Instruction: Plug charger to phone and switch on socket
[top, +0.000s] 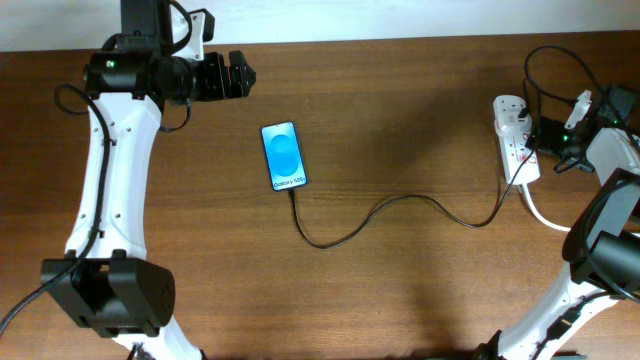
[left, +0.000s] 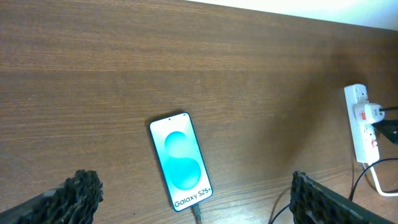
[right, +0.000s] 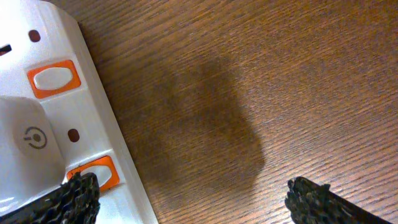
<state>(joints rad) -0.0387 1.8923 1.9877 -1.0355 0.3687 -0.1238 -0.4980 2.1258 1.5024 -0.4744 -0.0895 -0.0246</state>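
Observation:
The phone (top: 284, 156) lies flat on the table with its blue screen lit; it also shows in the left wrist view (left: 180, 161). The charger (top: 400, 205), a thin black cable, is plugged into the phone's bottom edge and runs right to the socket (top: 513, 138), a white power strip with a white plug block. My left gripper (top: 238, 76) is open and empty, up and left of the phone. My right gripper (right: 193, 196) is open, hovering low over the socket (right: 56, 112), one finger just above an orange-framed switch (right: 93, 171).
A thick white cord (top: 545, 215) leaves the socket toward the right arm's base. The robots' own black cables loop near the socket at the far right. The table's far edge meets a white wall at the top.

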